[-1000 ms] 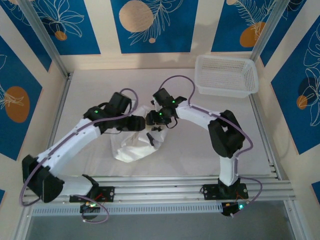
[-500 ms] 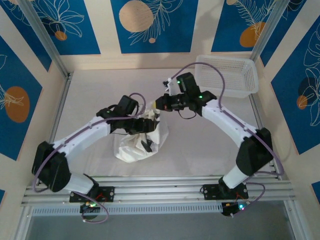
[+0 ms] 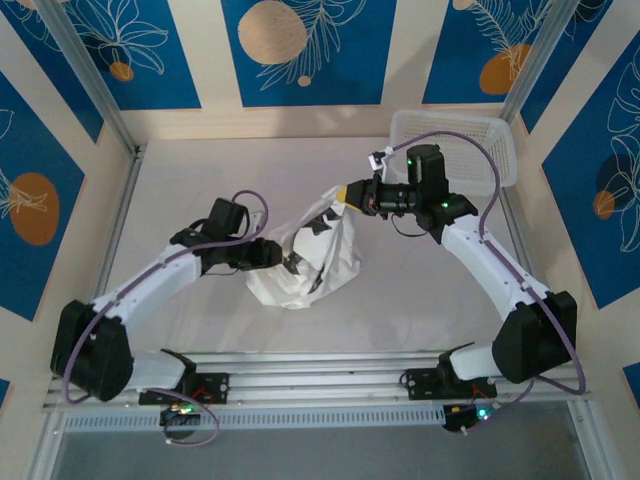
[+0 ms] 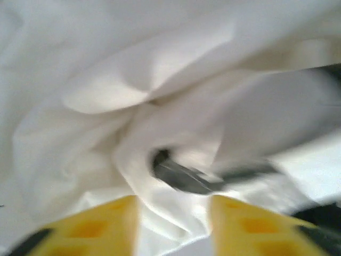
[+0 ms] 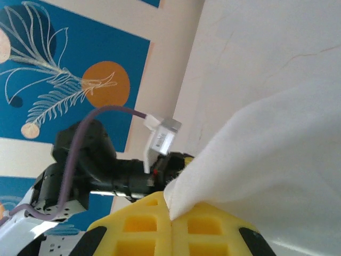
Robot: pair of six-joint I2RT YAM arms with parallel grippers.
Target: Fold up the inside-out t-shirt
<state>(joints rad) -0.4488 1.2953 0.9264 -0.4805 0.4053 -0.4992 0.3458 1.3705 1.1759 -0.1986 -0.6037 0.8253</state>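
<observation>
The inside-out t-shirt (image 3: 322, 262) is a white bunched heap at the middle of the table, with dark print showing through its folds. Its upper corner is drawn up and to the right. My right gripper (image 3: 352, 192) is shut on that corner, and in the right wrist view the yellow fingertips (image 5: 154, 224) meet on a white edge of the t-shirt (image 5: 266, 160). My left gripper (image 3: 272, 255) is at the heap's left side. Its yellow fingers (image 4: 106, 226) stand apart with loose cloth of the t-shirt (image 4: 160, 80) lying between them, beside a dark patch (image 4: 186, 177).
A white mesh basket (image 3: 450, 117) stands at the back right corner, just behind the right arm's wrist. The white tabletop (image 3: 200, 180) is edged by aluminium rails on the left, right and near sides. Blue patterned walls stand around it.
My right gripper shut on the shirt's corner and moved right and back, pulling the cloth up and the heap rightward. The left gripper slid down along the heap's left side.
</observation>
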